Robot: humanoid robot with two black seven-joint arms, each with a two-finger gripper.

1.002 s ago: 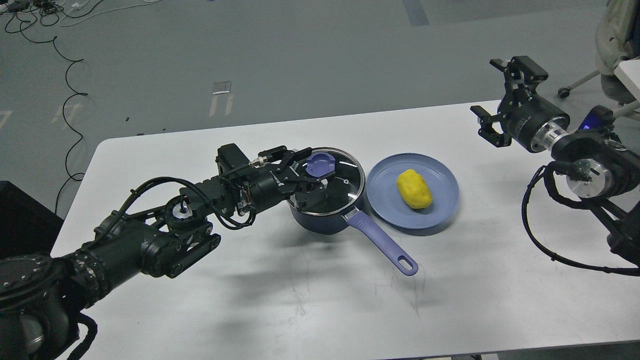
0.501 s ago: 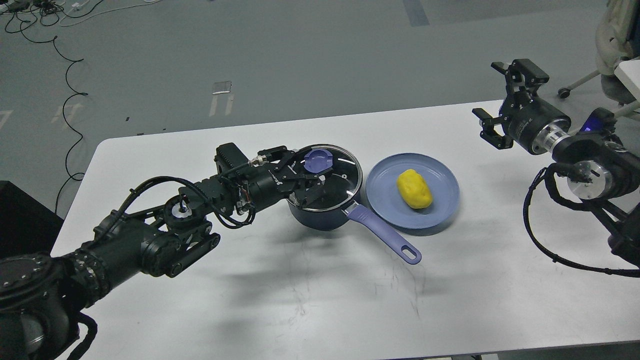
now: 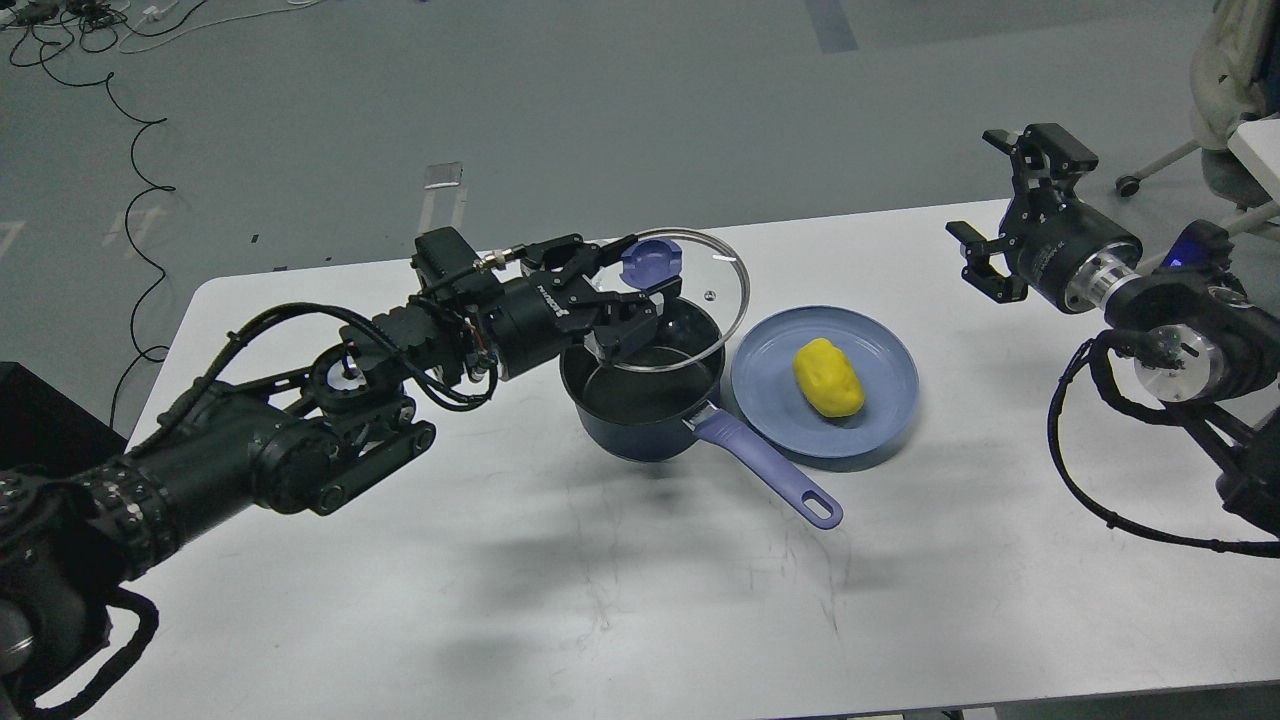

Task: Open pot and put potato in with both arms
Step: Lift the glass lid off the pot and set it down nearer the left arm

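Observation:
A dark blue pot (image 3: 640, 425) with a purple handle (image 3: 770, 475) stands mid-table, its inside bare. My left gripper (image 3: 640, 285) is shut on the purple knob (image 3: 650, 262) of the glass lid (image 3: 712, 290) and holds the lid lifted and tilted above the pot's back rim. A yellow potato (image 3: 828, 377) lies on a blue plate (image 3: 770, 400) just right of the pot. My right gripper (image 3: 1000, 210) is open and empty, raised over the table's far right corner, well away from the potato.
The white table (image 3: 640, 600) has its front edge near the bottom of the view. Cables (image 3: 130, 150) lie on the grey floor at the back left. A chair (image 3: 1230, 70) stands at the far right.
My left gripper has lifted the lid off the pot, up and back. The pot's handle swung slightly to the right earlier. The right gripper has barely moved.

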